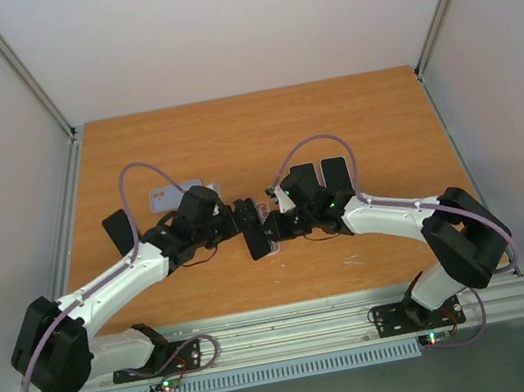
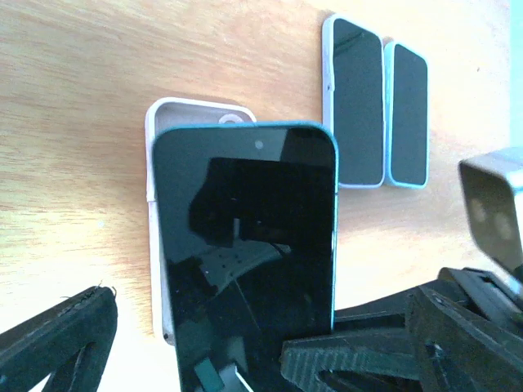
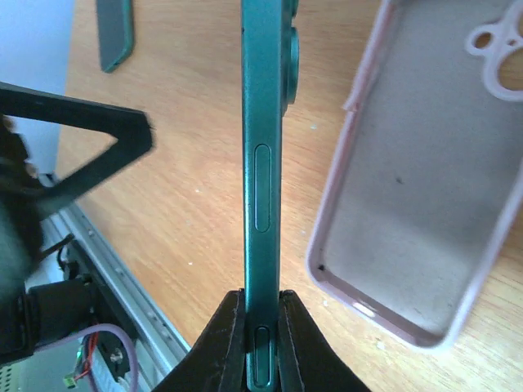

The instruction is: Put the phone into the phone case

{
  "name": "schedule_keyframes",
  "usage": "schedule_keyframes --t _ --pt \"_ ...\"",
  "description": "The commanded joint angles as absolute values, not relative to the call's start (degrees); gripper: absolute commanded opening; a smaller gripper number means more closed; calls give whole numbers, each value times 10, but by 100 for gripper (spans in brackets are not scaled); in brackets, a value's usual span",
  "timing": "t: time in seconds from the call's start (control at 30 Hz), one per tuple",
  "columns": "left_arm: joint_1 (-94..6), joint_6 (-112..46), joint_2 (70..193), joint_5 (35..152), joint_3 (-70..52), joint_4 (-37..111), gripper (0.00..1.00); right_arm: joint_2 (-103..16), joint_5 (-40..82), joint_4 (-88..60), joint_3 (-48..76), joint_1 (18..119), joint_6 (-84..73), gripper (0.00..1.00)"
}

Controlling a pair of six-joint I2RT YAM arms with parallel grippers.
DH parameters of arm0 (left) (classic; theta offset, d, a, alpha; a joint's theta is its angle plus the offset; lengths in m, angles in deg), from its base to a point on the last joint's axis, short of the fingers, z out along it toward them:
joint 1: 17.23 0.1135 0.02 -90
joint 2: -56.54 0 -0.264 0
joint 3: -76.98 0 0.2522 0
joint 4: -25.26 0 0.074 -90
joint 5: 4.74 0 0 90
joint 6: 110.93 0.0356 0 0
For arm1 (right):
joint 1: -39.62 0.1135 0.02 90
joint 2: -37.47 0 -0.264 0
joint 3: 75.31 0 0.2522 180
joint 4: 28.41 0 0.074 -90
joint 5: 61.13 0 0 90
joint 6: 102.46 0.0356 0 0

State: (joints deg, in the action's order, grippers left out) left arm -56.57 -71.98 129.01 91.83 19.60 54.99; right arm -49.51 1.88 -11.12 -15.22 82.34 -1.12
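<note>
Far left of wooden table [image 1: 370, 116]: dark phone [image 1: 118, 229] lying flat, well apart from the rest. Next to it, pale flat item [image 1: 175, 191], phone or case, cannot tell.

Left gripper [image 1: 239, 222]: released, fingers [image 2: 57, 343] spread wide either side of the teal phone [image 3: 261, 163], no grip visible.

Centre: teal phone off the table, standing on edge, pinched across front and back. Screen toward the left wrist camera, camera bump toward the case. Not in the case.

Pink phone case [image 3: 425, 147]: flat on the table, open side up, empty. Just right of the phone in the right wrist view, not touching it there. In the left wrist view mostly hidden behind the phone, only top and left rim showing.

Right gripper [image 3: 261, 300]: clenched on the teal phone's long side, fingers tight against both faces.

Right of centre, far side: lilac-cased phone [image 2: 355, 102] and blue-cased phone [image 2: 407, 114], side by side, screens up, apart from the pink case.
</note>
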Motion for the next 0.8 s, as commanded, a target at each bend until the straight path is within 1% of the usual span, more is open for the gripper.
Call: schedule_keyframes --t 0.0,0.2,0.37,0.77 --pt "-556 -707 1261 893 213 528 99 -487 44 -81 -137 814 -22 1" --pt "-535 -697 1260 913 231 521 99 -509 55 -62 -127 801 3 1" --pt "-523 -706 1280 947 256 477 99 -530 56 -67 -114 796 19 1" --pt "-506 -726 1392 1023 251 378 99 -567 46 -62 -85 782 65 1"
